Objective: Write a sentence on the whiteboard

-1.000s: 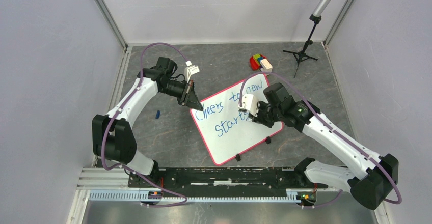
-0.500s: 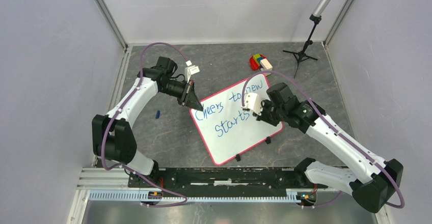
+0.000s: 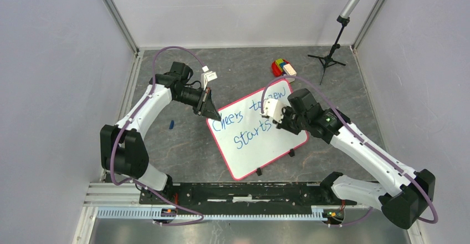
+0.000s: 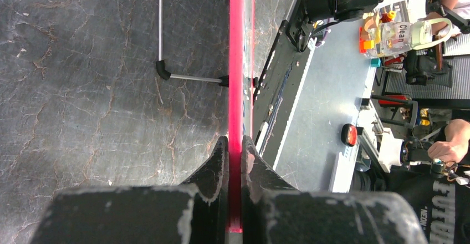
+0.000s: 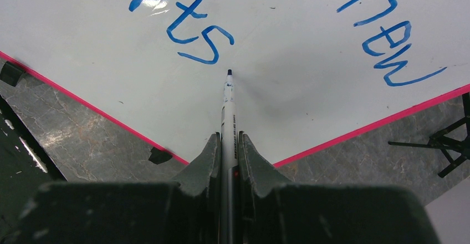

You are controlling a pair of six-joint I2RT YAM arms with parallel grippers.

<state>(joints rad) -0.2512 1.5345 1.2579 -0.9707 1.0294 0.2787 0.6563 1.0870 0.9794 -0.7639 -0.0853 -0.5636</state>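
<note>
Whiteboard (image 3: pixel 254 156) is propped up on a metal-legged stand above the dark table (image 3: pixel 183 155), turned so its corners point roughly to 12, 3, 6 and 9 o'clock in the top view. Two small black clips (image 3: pixel 259 172) sit along its edge facing 5 o'clock.

The sentence (image 3: pixel 249 123) runs in blue across the board in two lines, "Cheers to new" above "Starts".

The left gripper (image 3: pixel 209 111) is at the board's 9 o'clock corner. Its wrist view shows both fingers (image 4: pixel 219 161) clamped on the thin pink rim, with the board edge-on and running straight away toward 12 o'clock.

The right gripper (image 3: pixel 275 123) hangs over the writing surface, just to the 3 o'clock side of the word "Starts". It is closed tightly around a marker (image 5: pixel 228 111) that points out toward 12 o'clock in its own wrist view. From the dark tip, the letters "ts" lie close by at 11 o'clock. The word "new" is further off at 2 o'clock. Bare white board lies directly under and ahead of the tip. Whether the tip touches the surface cannot be told.

Off the board, a small blue object (image 3: pixel 172 125) lies on the table at the 9 o'clock side. A cluster of coloured blocks (image 3: pixel 282 66) sits just beyond the 12 o'clock corner. A black tripod stand (image 3: pixel 331 55) is at about 1 o'clock.
</note>
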